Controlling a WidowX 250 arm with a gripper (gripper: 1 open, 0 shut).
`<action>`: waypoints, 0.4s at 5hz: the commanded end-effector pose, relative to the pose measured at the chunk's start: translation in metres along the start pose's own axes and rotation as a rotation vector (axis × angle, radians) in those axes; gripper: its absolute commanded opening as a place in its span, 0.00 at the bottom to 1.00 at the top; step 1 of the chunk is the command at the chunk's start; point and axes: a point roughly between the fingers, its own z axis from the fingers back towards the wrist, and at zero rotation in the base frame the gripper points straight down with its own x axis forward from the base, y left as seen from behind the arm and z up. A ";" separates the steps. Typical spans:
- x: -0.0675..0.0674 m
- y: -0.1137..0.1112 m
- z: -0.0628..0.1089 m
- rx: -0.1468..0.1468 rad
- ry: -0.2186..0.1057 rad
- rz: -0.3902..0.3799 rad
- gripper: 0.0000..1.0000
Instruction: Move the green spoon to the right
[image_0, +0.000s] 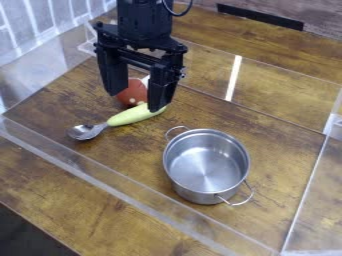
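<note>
Green spoon (118, 121), yellow-green handle, silver bowl at left, apparently lying flat on wooden table, slightly angled

Your gripper (142, 88) hangs jaws apart, pointing down over the green spoon (112, 122) — handle end beneath the fingertips. Red-and-white toy (130, 94) sits between the fingers; steel pot (207, 166) stands right of the spoon.
</note>
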 end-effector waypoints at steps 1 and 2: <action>0.000 0.002 -0.010 0.001 0.025 0.003 1.00; 0.005 0.012 -0.020 0.005 0.029 -0.018 1.00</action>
